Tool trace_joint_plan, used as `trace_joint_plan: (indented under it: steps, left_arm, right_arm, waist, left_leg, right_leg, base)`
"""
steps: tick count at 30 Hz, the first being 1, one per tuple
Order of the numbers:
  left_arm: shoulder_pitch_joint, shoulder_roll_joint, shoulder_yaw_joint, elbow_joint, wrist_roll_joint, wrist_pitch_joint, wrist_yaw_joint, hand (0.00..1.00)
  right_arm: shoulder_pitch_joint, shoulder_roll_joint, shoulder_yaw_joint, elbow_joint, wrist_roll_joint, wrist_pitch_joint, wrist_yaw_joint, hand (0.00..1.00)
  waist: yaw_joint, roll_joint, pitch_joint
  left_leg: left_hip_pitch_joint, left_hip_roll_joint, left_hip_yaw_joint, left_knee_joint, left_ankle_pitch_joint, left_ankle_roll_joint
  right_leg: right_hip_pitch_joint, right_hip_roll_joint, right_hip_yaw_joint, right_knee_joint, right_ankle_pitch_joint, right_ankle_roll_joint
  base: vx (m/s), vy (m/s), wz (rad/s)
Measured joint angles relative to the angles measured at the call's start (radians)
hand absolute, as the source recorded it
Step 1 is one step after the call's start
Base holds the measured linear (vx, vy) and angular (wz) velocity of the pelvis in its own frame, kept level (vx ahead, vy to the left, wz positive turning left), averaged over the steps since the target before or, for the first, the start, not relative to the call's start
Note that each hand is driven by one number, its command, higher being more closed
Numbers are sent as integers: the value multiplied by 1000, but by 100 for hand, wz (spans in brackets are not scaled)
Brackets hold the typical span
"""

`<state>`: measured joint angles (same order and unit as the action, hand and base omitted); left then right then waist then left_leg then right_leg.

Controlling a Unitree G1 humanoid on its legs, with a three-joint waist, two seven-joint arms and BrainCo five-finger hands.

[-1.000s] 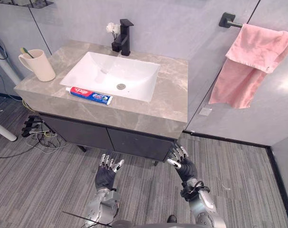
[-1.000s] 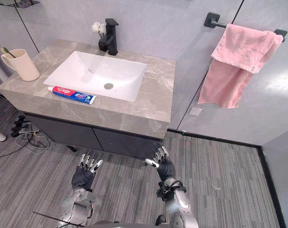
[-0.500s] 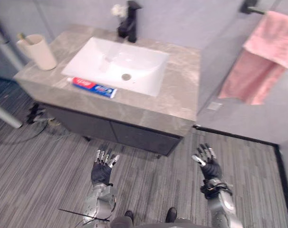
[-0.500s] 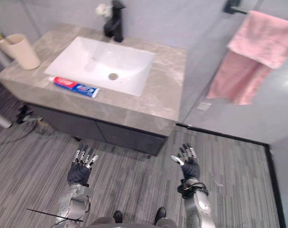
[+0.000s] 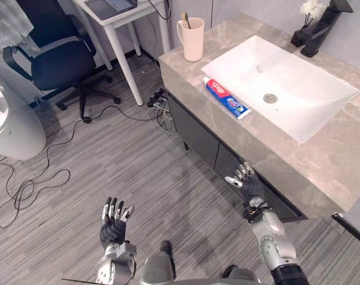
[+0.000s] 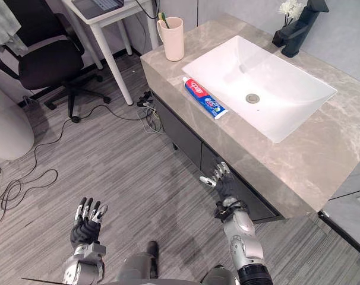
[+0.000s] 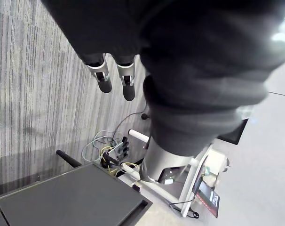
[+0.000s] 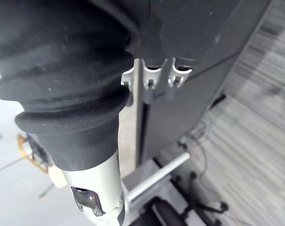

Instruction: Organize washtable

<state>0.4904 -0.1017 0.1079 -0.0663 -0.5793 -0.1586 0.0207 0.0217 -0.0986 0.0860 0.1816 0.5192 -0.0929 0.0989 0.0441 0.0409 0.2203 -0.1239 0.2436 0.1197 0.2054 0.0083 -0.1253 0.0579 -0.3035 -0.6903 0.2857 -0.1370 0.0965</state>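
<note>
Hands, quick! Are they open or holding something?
Left hand: open, holding nothing.
Right hand: open, holding nothing.

I'm in a bathroom mock-up inside an office: marble counter (image 5: 322, 172), sink (image 5: 299, 89), faucet (image 5: 326, 19), beside office chair (image 5: 55, 62) and desk (image 5: 122, 19).

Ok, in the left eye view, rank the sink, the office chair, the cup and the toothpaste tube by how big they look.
1. sink
2. office chair, not far behind the sink and partly cut off at the view's edge
3. cup and toothpaste tube: they look about alike, so no ranking between them
</note>
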Motion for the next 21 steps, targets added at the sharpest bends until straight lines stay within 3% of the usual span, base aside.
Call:
trace_joint_plan:
  steps: [1, 2, 4, 6, 7, 9, 10, 11, 13, 14, 16, 18, 20, 21]
  left_arm:
    - [-2, 1, -2, 0, 0, -1, 0, 0]
    - [-8, 2, 1, 1, 0, 0, 1, 0]
    - [-54, 25, -3, 1, 1, 0, -1, 0]
    - [-84, 34, -23, 1, 2, -1, -4, 0]
    - [-98, 36, -40, 0, 13, -1, -17, 0]
    - [-96, 36, -41, -3, 28, -1, -19, 0]
    - [-96, 39, -42, -5, 35, -1, -19, 0]
    - [-100, 65, -52, -6, 42, -2, -19, 0]
    - [-95, 95, -71, -18, 44, -2, -23, 0]
    - [-92, 95, -73, -21, 45, -2, -24, 0]
    - [-79, 94, -89, -22, 53, 0, -37, 0]
    - [-80, 93, -110, -22, 54, 5, -41, 0]
    - [-97, 88, -118, -22, 55, 10, -42, 0]
    - [-108, 83, -129, -24, 62, 9, -41, 0]
  right_arm:
    - [8, 3, 1, 2, 0, 2, 0, 0]
    - [11, 8, 1, 2, 0, 5, 0, 0]
    - [45, 48, -11, -5, -2, 9, 5, 0]
    - [78, 73, -40, -11, -10, 10, 4, 0]
    - [97, 82, -51, -11, -16, 14, -5, 0]
    - [115, 92, -50, -12, -18, 17, -13, 0]
    - [134, 96, -53, -20, -18, 18, -14, 0]
    - [182, 118, -55, -56, -18, 24, -14, 0]
    - [267, 136, -57, -139, -23, 24, -11, 0]
    - [282, 136, -59, -152, -25, 24, -9, 0]
    - [300, 145, -83, -169, -38, 24, -9, 0]
    - [298, 151, -108, -169, -41, 23, -11, 0]
    - [298, 150, -117, -167, -41, 23, -14, 0]
    - [298, 150, -117, -167, -40, 21, -17, 0]
  waist:
    - [3, 13, -6]
    - [2, -4, 0]
    - [-1, -35, 3]
    - [-5, -33, 2]
    - [-10, -23, -2]
    - [-30, 0, -10]
    - [-36, 2, -11]
    - [-51, 3, -11]
    - [-66, -7, -16]
    - [-73, -16, -21]
    - [-89, -33, -31]
    - [-91, -32, -32]
    - [-97, -26, -34]
    - [-111, -28, -37]
  left_leg:
    - [4, -10, -22, 23, -62, -56]
    - [-11, -31, -6, 56, -74, -36]
    - [-61, -90, 26, 179, -158, 17]
    - [-66, -127, 45, 218, -198, 50]
    - [-56, -156, 74, 215, -214, 77]
    - [-37, -160, 101, 191, -216, 104]
    - [-15, -163, 108, 173, -215, 116]
    - [15, -164, 103, 149, -213, 131]
    - [80, -187, 96, 83, -209, 161]
    - [94, -195, 95, 66, -211, 168]
    - [144, -213, 118, 25, -226, 189]
    - [180, -223, 146, -6, -231, 188]
    - [213, -225, 165, -31, -240, 170]
    - [221, -229, 173, -29, -257, 151]
  right_leg:
    - [-20, -28, 32, 12, 10, 34]
    - [-24, -52, 39, 9, 23, 50]
    - [-29, -124, 49, -13, 74, 85]
    - [-35, -174, 62, 11, 109, 64]
    - [-86, -222, 66, 83, 164, -37]
    - [-147, -238, 100, 138, 262, -193]
    - [-170, -234, 145, 172, 292, -226]
    - [-192, -201, 201, 259, 226, -171]
    - [-214, -101, 286, 404, 37, -113]
    - [-222, -75, 297, 432, -5, -111]
    - [-261, 45, 288, 467, -123, -98]
    - [-309, 113, 252, 442, -154, -80]
    - [-342, 146, 169, 368, -158, -100]
    - [-339, 147, 115, 294, -135, -168]
  base:
    - [7, 408, -42]
    - [20, 354, -43]
    - [14, 356, -21]
    - [-10, 433, -11]
    - [-12, 402, -25]
    - [22, 346, -35]
    - [70, 344, -23]
    - [90, 288, -5]
    - [108, 241, 11]
    - [119, 136, 9]
    - [128, 75, -10]
    - [169, 24, -39]
    - [244, -7, -25]
    - [304, -17, -13]
